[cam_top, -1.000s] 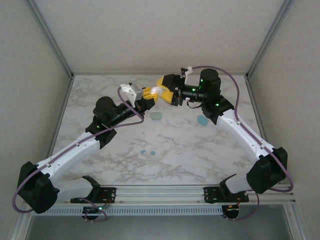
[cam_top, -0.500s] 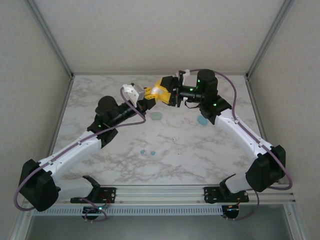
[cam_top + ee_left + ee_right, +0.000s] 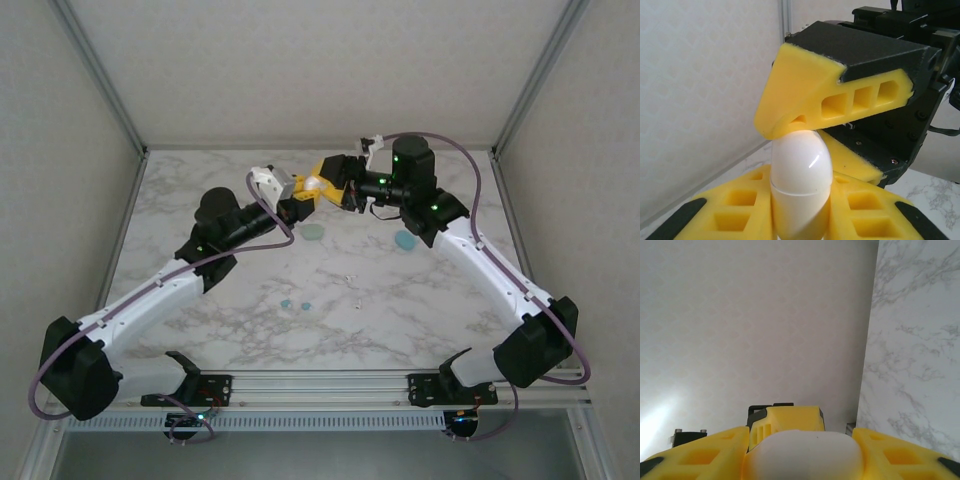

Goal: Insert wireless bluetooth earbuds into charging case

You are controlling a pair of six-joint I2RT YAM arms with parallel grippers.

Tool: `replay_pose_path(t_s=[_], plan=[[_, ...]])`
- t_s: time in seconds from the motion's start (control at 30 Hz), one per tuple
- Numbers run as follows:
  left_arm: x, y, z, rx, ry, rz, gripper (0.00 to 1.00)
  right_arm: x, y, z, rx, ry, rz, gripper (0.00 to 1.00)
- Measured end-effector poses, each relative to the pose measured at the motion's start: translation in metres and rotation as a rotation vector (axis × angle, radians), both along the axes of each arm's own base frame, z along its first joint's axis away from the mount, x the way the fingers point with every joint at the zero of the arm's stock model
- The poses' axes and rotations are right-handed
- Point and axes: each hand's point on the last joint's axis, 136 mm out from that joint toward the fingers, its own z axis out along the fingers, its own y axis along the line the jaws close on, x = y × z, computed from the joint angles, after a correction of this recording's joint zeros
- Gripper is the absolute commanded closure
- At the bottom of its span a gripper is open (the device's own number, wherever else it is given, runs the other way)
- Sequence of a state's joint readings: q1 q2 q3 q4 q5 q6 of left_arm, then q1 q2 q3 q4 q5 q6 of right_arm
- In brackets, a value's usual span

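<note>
A white egg-shaped charging case point(image 3: 800, 170), closed, is held in the air over the back of the table. My left gripper point(image 3: 298, 198) is shut on its lower half, the yellow fingers point(image 3: 730, 210) pressed to both sides. My right gripper point(image 3: 328, 183) comes from the opposite side and is shut on the top of the same case point(image 3: 805, 455); its upper finger point(image 3: 830, 95) rests on the case's tip. Two tiny teal earbuds point(image 3: 286, 303) point(image 3: 306, 305) lie on the marble below, with small whitish earbuds point(image 3: 348, 275) point(image 3: 359, 300) to their right.
Two teal cases lie on the table, one point(image 3: 313, 232) under the grippers and one point(image 3: 404, 240) beside the right arm. The back wall point(image 3: 755, 315) is close behind the grippers. The enclosure frame point(image 3: 130, 140) borders the marble table point(image 3: 230, 330).
My right gripper's jaws have narrowed from wide open onto the white case. Both grippers and the case have hardly moved.
</note>
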State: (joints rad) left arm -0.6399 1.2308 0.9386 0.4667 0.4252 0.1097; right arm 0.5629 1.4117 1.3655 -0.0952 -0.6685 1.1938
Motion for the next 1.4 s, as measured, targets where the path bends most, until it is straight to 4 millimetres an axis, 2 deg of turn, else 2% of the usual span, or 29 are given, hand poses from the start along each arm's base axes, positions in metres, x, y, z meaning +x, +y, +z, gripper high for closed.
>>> replay_pose_path(t_s=[0.37,0.43,0.53,0.6,0.8,0.87,1.0,1.17,1.27,1.4], plan=[[0.004,-0.004,-0.006,0.013,0.029,-0.004,0.71,0.003,-0.002,-0.006,-0.036,-0.027,-0.015,0.46],[0.004,-0.004,-0.006,0.013,0.03,-0.004,0.74,0.003,-0.002,-0.006,-0.037,-0.03,-0.014,0.45],[0.005,-0.004,-0.007,0.015,0.032,-0.003,0.81,0.003,-0.002,-0.006,-0.038,-0.032,-0.017,0.41],[0.005,-0.004,-0.008,0.018,0.035,-0.002,0.84,0.003,-0.002,-0.007,-0.04,-0.034,-0.016,0.34],[0.004,-0.004,-0.014,0.035,0.059,-0.007,0.86,-0.006,0.002,-0.011,-0.094,-0.091,0.015,0.22],[0.002,-0.005,-0.015,0.038,0.062,-0.018,0.87,-0.007,-0.004,-0.011,-0.149,-0.144,0.003,0.21],[-0.006,-0.009,-0.018,0.047,0.07,-0.075,0.9,-0.01,-0.03,-0.003,-0.295,-0.34,-0.061,0.26],[-0.018,-0.011,-0.02,0.043,0.094,-0.16,0.91,-0.033,-0.05,0.005,-0.406,-0.615,-0.013,0.27],[-0.022,-0.011,-0.024,0.036,0.117,-0.184,0.91,-0.04,-0.051,-0.002,-0.454,-0.705,0.049,0.27],[-0.028,-0.012,-0.024,0.033,0.127,-0.219,0.91,-0.036,-0.05,-0.021,-0.517,-0.701,0.09,0.28]])
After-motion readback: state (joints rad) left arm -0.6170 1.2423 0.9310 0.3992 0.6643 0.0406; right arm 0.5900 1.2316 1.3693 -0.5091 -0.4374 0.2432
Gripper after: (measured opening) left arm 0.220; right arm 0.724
